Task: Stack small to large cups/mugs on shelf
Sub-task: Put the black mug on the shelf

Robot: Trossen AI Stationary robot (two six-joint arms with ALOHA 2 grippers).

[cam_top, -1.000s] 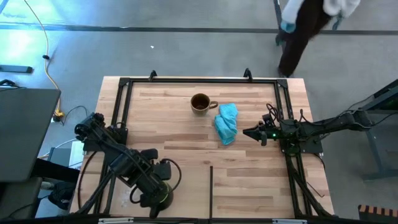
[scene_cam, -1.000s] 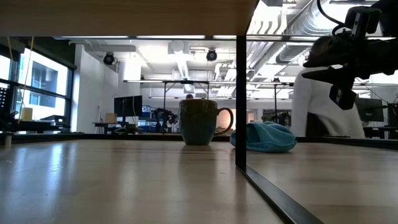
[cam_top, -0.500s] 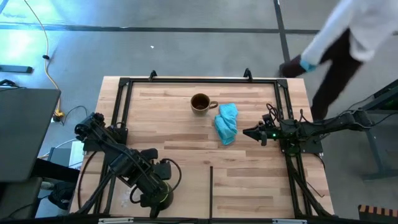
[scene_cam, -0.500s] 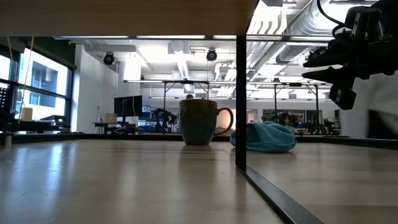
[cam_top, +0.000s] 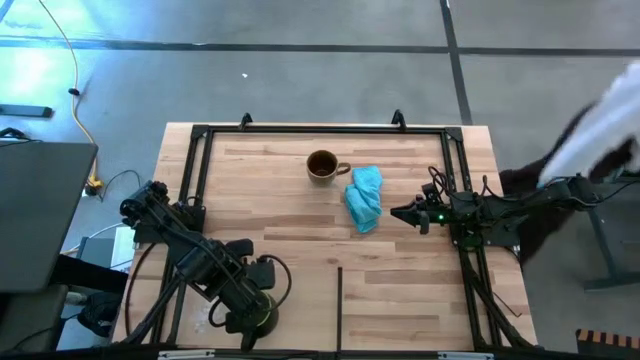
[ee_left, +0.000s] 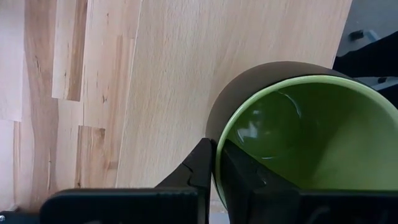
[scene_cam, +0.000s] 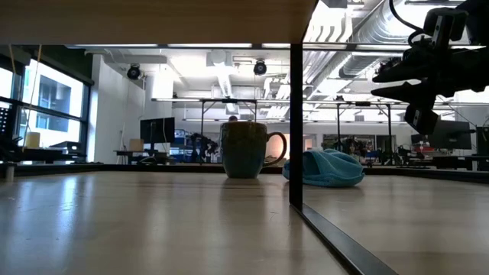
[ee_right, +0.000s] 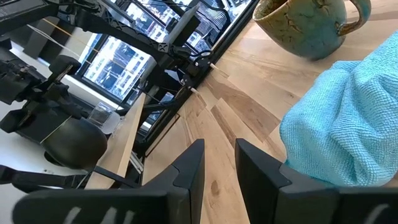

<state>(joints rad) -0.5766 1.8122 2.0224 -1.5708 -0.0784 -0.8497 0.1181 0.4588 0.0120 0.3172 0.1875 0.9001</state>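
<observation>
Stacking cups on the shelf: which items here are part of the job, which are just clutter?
Job:
- green mug, left gripper shut on its rim
- brown mug
- clear cup
- shelf

Clutter:
- light-blue cloth, beside the brown mug
- right gripper, idle near the cloth

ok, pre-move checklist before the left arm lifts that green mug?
1. Left hand clamped on the green mug rim, one finger inside, one outside: ok.
2. Green mug upright, mouth open upward: ok.
3. Clear cup apart from the green mug, not nested in it: ok, so small-first stacking is not yet done.
4. Brown mug upright on the table, free of the blue cloth: ok.
5. Right hand hovering beside the blue cloth, fingers parted, holding nothing: ok.
6. Lift path over the black frame rail: cannot tell.
</observation>
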